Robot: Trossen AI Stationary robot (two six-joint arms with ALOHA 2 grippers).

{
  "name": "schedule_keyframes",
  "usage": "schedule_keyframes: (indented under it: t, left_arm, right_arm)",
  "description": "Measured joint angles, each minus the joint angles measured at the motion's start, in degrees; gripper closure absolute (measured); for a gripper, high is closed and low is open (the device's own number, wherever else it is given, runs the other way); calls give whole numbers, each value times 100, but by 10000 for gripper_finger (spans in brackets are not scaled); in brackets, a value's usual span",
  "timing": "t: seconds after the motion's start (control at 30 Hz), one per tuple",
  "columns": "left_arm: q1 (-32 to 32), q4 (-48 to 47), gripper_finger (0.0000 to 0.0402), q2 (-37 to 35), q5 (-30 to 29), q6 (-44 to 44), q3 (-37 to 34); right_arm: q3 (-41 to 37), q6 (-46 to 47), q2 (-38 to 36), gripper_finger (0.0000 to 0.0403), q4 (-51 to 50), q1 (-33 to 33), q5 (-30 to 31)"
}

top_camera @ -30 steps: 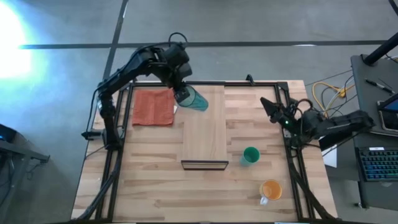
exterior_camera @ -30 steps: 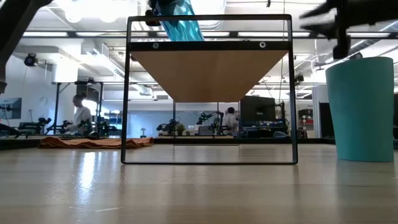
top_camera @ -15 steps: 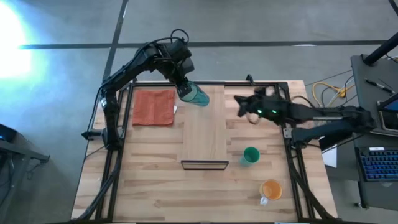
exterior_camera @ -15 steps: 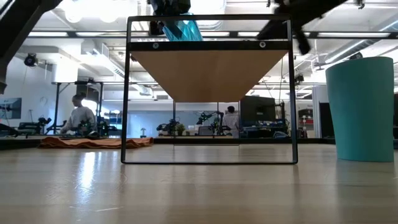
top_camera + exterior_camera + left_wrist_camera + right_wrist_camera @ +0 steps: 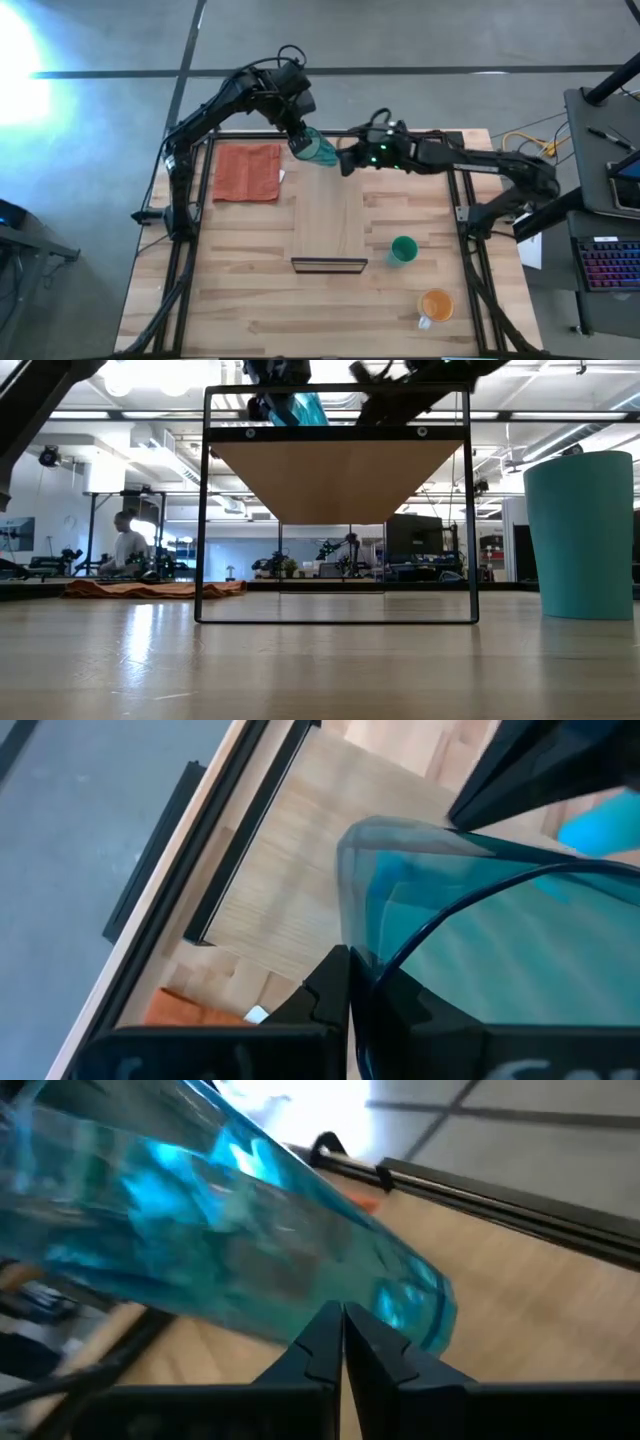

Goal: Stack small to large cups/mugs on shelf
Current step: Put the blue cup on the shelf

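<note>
Behind the bench (image 5: 250, 300) my low cam sees a big lab room with a person (image 5: 128, 545) seated far off on the left, too small to say much about. Up top, the left claw (image 5: 300, 140) is clamped on the rim end of the teal tumbler (image 5: 318, 150), holding it tilted over the far end of the shelf (image 5: 328, 200). From the left wrist cam I get a large part of the tumbler; the rest runs out of frame. The right claw (image 5: 345, 160) has its tip right at the tumbler's other end, and in its wrist cam the two fingers look pressed together just under the tumbler. I honestly can't tell if it touches the tumbler.

In the low cam both claws are mostly cut off above the shelf's frame, just dark shapes and a bit of teal.

Green cup (image 5: 403, 249) stands on the bench just right of the shelf's near end. Orange mug (image 5: 436, 305) sits farther toward the near right corner, handle barely visible. Orange-red cloth (image 5: 246, 172) lies left of the shelf.
</note>
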Motion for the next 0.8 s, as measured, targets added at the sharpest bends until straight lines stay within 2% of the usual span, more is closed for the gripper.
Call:
schedule_keyframes:
  t: [0.17,0.8]
  left_arm:
    - [0,-50,401,28,-13,107,-1]
    - [-7,400,396,275,479,380,1]
  right_arm:
    - [402,-209,312,395,-455,9,42]
    - [338,-228,271,394,-940,-66,90]
